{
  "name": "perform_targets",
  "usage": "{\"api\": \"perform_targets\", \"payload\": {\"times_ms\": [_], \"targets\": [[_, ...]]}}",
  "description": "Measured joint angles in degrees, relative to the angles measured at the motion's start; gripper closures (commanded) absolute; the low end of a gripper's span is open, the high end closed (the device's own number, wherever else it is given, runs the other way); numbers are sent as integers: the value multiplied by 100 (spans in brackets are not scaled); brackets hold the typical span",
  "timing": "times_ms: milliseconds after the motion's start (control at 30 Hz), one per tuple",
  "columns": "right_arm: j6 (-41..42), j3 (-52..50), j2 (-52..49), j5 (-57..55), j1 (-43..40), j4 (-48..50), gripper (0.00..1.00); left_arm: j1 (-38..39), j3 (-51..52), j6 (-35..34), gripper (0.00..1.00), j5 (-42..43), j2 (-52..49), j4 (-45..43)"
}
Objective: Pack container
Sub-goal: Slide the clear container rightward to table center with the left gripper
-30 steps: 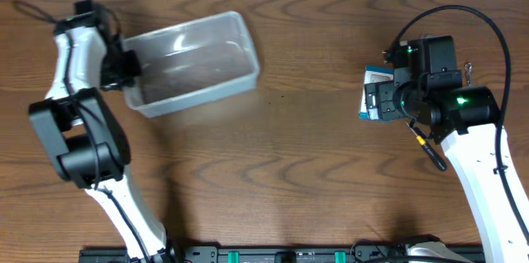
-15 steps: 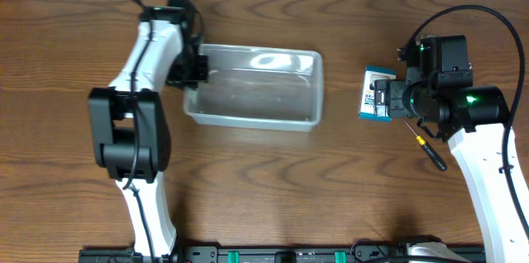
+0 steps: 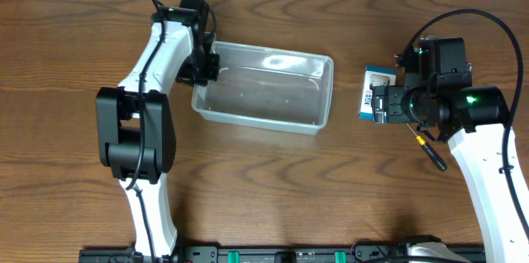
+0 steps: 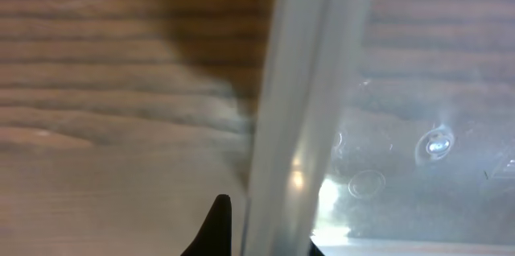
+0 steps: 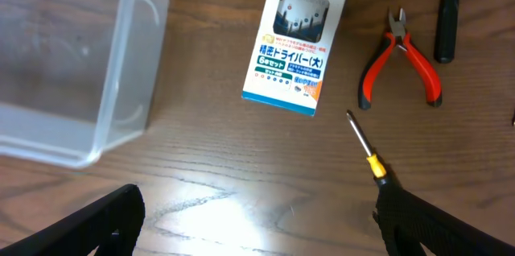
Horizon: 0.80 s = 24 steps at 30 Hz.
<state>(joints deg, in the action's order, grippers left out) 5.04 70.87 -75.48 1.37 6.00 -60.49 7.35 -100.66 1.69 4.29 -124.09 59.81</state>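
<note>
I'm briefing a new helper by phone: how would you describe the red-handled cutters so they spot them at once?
On the wooden table, find the clear container, then the blue-and-white box to its right. The cutters lie just right of that box. They alone have two curved red handles; the nearby screwdriver is slim with a yellow collar, and the other tool has a black handle.

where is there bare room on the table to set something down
The table is bare in the wide patch between the container and the near edge. A narrower bare strip separates the container from the blue-and-white box. The container itself holds nothing. Crowded: around the right hand, with box, pliers and screwdriver close together.
</note>
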Motion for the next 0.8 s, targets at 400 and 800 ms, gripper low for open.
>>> {"api": "perform_targets", "payload": {"times_ms": [400,800], "targets": [[0,0,0,15,0,-105,4,-205,0,-153,92,2,0,284],[20,0,2,15,0,-162,1,-203,2,-57,40,-323,28,195]]}}
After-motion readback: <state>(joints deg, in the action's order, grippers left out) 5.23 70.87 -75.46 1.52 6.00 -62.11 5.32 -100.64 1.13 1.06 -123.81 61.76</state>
